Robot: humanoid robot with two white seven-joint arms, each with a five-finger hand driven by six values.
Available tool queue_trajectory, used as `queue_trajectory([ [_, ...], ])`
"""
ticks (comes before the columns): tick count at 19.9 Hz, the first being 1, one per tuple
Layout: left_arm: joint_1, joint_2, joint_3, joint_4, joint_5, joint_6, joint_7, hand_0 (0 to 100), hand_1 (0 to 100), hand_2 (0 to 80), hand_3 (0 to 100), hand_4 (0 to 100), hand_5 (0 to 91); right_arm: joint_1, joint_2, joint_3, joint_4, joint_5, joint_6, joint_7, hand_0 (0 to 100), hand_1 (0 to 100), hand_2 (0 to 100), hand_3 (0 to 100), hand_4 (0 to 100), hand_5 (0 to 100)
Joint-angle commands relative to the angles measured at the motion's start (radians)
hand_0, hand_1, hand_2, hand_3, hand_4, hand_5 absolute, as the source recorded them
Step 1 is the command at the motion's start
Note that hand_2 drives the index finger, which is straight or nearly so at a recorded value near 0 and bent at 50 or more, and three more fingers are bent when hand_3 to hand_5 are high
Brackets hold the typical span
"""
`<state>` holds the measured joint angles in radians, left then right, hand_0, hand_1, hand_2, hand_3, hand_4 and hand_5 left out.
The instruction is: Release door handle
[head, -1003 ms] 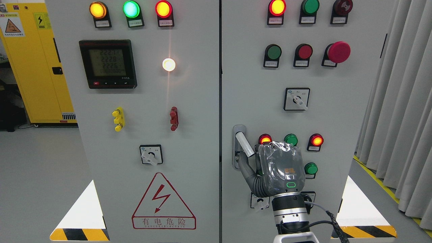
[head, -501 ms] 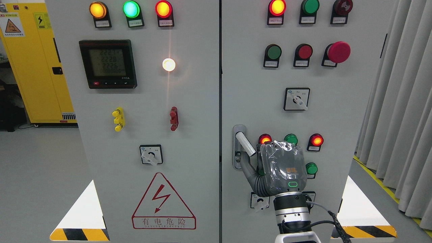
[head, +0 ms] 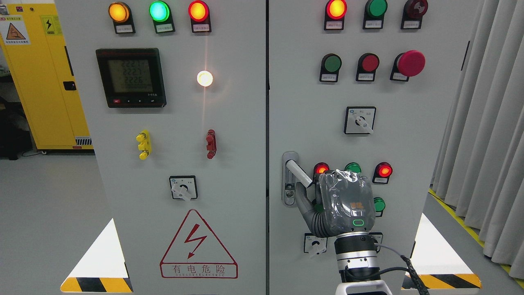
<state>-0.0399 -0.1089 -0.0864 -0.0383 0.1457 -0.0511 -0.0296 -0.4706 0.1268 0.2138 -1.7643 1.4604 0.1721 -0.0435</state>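
Note:
The silver door handle point(head: 298, 171) sits at the left edge of the right cabinet door point(head: 311, 106), angled out down and to the right from its lock plate point(head: 290, 192). My right hand point(head: 323, 192), wrapped in clear plastic, comes up from the bottom edge with its back towards the camera. The handle's free end shows just left of the knuckles, against the thumb. The thumb point(head: 303, 201) stretches up and left below the handle. The left arm does not show.
Lit red and green lamps point(head: 384, 170) and buttons surround the hand, and a rotary switch point(head: 315, 243) sits below it. The left door carries a meter point(head: 131, 78) and a warning triangle point(head: 198, 246). A curtain point(head: 487, 135) hangs at right, a yellow cabinet point(head: 37, 78) at left.
My right hand has shifted a little to the right, and the handle's free end has swung to the right with it. The thumb has moved away from the lock plate.

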Motion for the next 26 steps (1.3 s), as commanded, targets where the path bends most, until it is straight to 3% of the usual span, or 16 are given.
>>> queue_trajectory([
  [1, 0.000, 0.000, 0.000, 0.000, 0.000, -0.001, 0.000, 12, 56, 0.0, 0, 0, 0.0, -0.005, -0.001, -0.013, -0.001, 0.000, 0.000, -0.003, 64, 38, 98, 100, 100, 100],
  [26, 0.000, 0.000, 0.000, 0.000, 0.000, 0.000, 0.000, 12, 56, 0.0, 0, 0, 0.0, -0.023, -0.007, -0.019, -0.001, -0.002, -0.002, -0.003, 65, 39, 98, 100, 100, 100],
])
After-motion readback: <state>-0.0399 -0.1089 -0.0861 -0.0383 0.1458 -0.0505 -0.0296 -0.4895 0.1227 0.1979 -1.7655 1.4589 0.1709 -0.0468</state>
